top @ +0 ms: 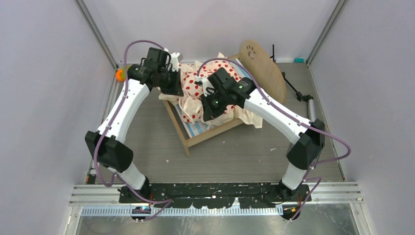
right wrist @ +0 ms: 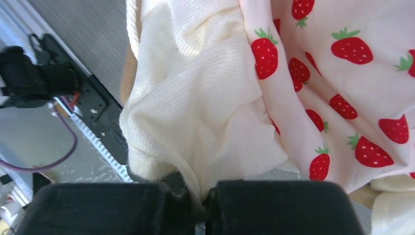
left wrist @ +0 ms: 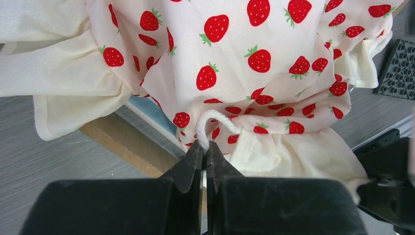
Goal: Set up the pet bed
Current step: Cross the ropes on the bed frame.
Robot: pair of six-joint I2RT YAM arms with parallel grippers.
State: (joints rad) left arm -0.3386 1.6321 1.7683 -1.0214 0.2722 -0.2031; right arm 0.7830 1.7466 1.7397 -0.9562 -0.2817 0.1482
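Over the pet bed, which is lying eight-to-two o'clock mid-counter, the left jaws are pinching the bedding's white cord loop at its ten o'clock corner, and the right jaws are clamping its cream ruffle centrally.

1. No words, brand names or numbers can be read in any of the three views.
2. The only sign is a paw-print mark. It sits near the top of the rounded end board, the light-wood board at the far right end of the pet bed.
3. The bedding, heaped just left of that end board, carries a repeated red strawberry print and shows no lettering or label.
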